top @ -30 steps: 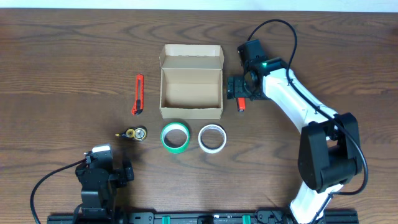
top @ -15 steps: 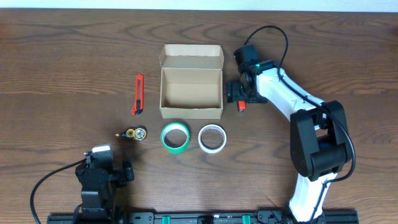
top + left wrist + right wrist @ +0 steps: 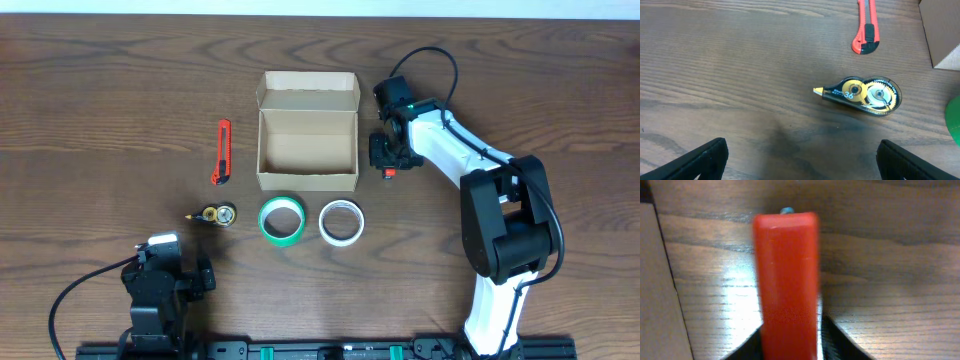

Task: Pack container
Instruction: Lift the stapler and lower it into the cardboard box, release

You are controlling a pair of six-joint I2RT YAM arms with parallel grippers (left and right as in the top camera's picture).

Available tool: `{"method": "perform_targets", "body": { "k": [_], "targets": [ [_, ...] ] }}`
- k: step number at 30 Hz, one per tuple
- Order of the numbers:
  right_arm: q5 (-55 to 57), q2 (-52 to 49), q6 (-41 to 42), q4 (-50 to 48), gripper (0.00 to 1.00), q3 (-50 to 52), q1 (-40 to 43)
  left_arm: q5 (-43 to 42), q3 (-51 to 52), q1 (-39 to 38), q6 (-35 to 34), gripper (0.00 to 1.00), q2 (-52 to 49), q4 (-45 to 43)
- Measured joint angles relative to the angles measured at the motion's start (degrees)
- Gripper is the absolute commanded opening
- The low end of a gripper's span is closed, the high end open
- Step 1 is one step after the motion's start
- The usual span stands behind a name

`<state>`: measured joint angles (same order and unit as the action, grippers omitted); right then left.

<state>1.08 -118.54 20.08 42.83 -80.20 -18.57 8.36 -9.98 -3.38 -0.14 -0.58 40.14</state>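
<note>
**Observer:** Where does the container sit?

**Me:** The container (image 3: pixel 307 138) is mid-table, its flap (image 3: pixel 309 92) folded back on the far side. The cavity is open and I see nothing in it. My right gripper (image 3: pixel 389 158) is just beside its right wall, outside it.

**Observer:** What is in that hand?

**Me:** It is pinching a red bar (image 3: pixel 786 275). In the wrist view the bar runs straight out from between my fingers (image 3: pixel 840 345), with the cardboard wall close on the left. I can't tell whether the bar's far end is clear of the wood.

**Observer:** And the left?

**Me:** The left gripper (image 3: pixel 800 162) is spread wide and holding nothing. It is parked at the near edge, well apart from the box. The correction tape (image 3: pixel 860 92) lies ahead of it.

**Observer:** How would you do this step well?

**Me:** As I read it, the job is to lift before going sideways. The wall stands between the bar and the cavity, so a low sweep could shove the box.
- I'd raise the bar above the rim and carry it left over the open middle.
- I'd turn its length along the box's long side.
- I'd lower it near the floor before letting go.
- I'd stay off the flap.

**Observer:** What is left to pack?

**Me:** The box cutter (image 3: pixel 221 152), green tape roll (image 3: pixel 282 219) and white tape roll (image 3: pixel 341 222) are all outside the box.
</note>
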Motion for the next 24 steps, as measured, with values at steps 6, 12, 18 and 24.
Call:
{"method": "perform_targets", "body": {
  "k": [6,12,18,24],
  "targets": [
    [0.0,0.1,0.1,1.1,0.01,-0.2,0.0,0.0,0.0,0.0,0.0,0.95,0.0,0.0],
    [-0.1,1.6,0.1,1.9,0.01,-0.2,0.0,0.0,0.0,0.0,0.0,0.95,0.0,0.0],
    [0.0,10.1,-1.1,3.5,0.01,-0.2,0.0,0.0,0.0,0.0,0.0,0.95,0.0,0.0],
    [-0.2,19.3,-3.5,4.1,0.01,-0.2,-0.3,0.0,0.0,0.0,0.0,0.95,0.0,0.0]
  ]
}}
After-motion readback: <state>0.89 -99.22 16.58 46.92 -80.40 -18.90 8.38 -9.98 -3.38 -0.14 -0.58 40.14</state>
